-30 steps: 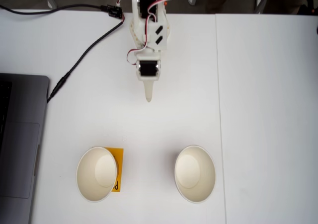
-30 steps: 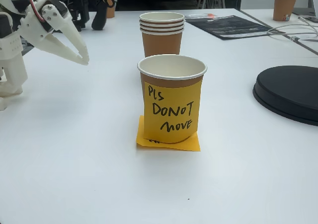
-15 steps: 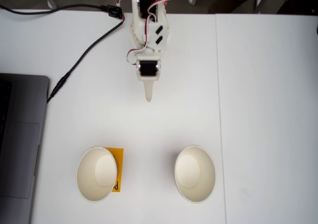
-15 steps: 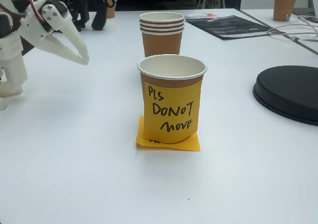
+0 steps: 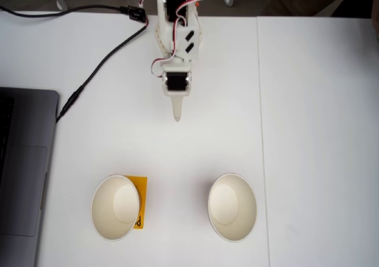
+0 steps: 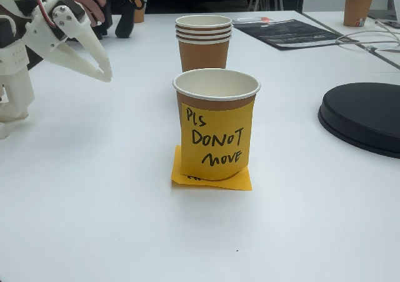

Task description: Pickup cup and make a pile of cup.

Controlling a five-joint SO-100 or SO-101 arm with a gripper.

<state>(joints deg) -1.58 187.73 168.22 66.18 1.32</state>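
The end effector, fingers nearly together and empty, hangs well apart from both cups.

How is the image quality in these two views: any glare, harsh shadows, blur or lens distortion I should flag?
Top-down fixed view: even, soft light; the white table is bright but not blown out, both cups stay sharp and cast only faint shadows, and no distortion is evident. Side fixed view: the note-covered cup is crisp and its writing legible, the background cup is softer, and the gripper casts only a faint shadow.
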